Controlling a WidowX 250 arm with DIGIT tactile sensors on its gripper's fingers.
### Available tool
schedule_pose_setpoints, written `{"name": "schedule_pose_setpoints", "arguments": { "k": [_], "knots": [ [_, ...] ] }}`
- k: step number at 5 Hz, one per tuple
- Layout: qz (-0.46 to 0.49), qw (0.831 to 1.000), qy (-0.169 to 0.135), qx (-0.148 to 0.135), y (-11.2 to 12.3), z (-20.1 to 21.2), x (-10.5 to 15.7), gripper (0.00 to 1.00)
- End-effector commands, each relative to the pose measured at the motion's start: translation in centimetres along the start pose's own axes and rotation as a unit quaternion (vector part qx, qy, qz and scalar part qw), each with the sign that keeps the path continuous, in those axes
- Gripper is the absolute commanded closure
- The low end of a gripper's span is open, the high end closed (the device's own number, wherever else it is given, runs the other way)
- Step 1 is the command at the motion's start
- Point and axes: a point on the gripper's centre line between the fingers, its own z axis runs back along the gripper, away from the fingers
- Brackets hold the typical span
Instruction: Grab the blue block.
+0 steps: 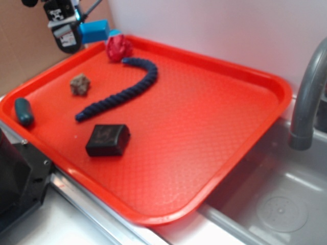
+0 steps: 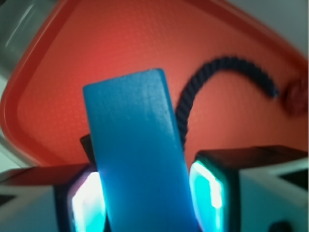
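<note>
We've got the claw (image 2: pixel 145 193) clamped on the blue block (image 2: pixel 137 154) (raised above tray (image 1: pixel 245 148)); keep squeeze firm, no tilt.

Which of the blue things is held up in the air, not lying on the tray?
The bright sky-blue flat rectangular block, clamped in the hand. The dark navy twisted rope and the dark teal capsule-shaped object lie on the red plastic tray.

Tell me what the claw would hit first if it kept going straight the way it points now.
Probably the orange tray, likely near the black block and navy rope. The claw is shut on the blue block; depth is unclear.
</note>
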Motion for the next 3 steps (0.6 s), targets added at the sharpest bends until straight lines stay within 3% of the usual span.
{"name": "schedule_pose_setpoints", "arguments": {
  "k": [1,2,3],
  "knots": [
    [0.165,0.982,-0.022,0.092,-3.2,0.0,3.2,1.00],
    [0.145,0.983,-0.035,0.102,-3.3,-0.3,3.4,1.00],
    [0.150,0.984,-0.016,0.097,-2.6,-1.1,3.7,1.00]
  ]
}}
